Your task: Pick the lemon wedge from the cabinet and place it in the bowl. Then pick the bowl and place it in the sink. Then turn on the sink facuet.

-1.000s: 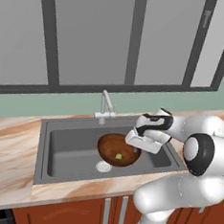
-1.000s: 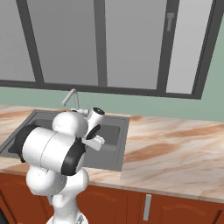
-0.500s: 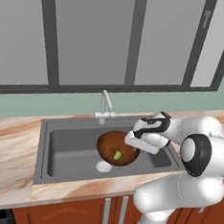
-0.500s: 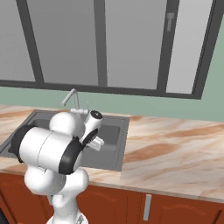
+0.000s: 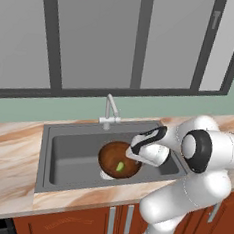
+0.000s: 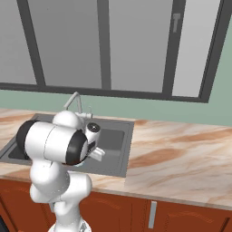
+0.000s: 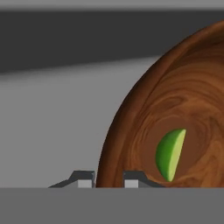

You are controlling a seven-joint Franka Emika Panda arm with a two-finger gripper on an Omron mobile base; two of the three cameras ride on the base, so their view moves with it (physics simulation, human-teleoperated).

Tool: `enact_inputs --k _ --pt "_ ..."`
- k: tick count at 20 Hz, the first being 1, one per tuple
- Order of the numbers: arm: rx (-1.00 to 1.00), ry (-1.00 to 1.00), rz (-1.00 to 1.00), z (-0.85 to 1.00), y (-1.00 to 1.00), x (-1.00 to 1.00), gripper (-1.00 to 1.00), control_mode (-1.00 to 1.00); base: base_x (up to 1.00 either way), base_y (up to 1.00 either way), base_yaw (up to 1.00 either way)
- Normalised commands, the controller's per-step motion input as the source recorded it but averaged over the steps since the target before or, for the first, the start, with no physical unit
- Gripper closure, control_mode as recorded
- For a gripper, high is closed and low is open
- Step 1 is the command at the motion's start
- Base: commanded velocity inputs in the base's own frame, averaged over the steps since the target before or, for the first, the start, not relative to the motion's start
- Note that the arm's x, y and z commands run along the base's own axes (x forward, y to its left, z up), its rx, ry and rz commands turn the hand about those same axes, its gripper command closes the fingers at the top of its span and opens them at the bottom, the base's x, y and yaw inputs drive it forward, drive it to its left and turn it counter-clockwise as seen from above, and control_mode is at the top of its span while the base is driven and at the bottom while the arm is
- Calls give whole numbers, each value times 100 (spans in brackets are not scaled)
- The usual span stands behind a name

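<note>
The gripper [image 7: 109,177] sits at the bottom of the hand view, its two small grey fingertips [image 7: 85,178] standing close together with the rim of the bowl [image 7: 175,109] between them, so the jaws are clenched on that rim. In the left base view the gripper [image 5: 134,154] meets the right edge of the bowl [image 5: 116,159] near the centre of the frame, the white hand reaching in from the right.

The bowl is dark brown, glossy wood grain, and takes up the right half of the hand view. Inside it, low on the right of that view, lies the lemon wedge [image 7: 170,154], yellow-green with its paler cut face turned right. In the left base view the wedge [image 5: 119,166] shows as a small green spot on the bowl's floor, just below its middle.

The bowl is within the sink [image 5: 70,157], a dark grey rectangular basin set in the marble-patterned counter [image 5: 11,145]; a pale patch shows just under the bowl's lower left edge. Whether the bowl rests on the basin floor or hangs just above it I cannot tell. In the right base view the sink [image 6: 115,136] lies at centre left, partly behind the arm.

The sink faucet [image 5: 110,111] stands behind the basin, at its back rim, above the bowl in the frame; in the right base view the faucet [image 6: 73,100] rises just above the arm's shoulder. Behind it runs a pale green wall and a wide window [image 5: 96,37] with dark frames. Red-brown lower cabinets [image 6: 172,217] line the bottom of both base views.
</note>
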Motion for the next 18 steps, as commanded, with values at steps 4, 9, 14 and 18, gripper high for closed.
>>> enact_inputs --k 4,9,14,18 --pt "0 0 0 -36 0 15 100 -100 0 0 0" --pt "0 0 0 -26 3 9 100 -100 0 0 0" --pt "0 0 0 -14 1 16 100 -100 0 0 0" --pt "0 0 0 -8 0 14 100 -100 0 0 0"
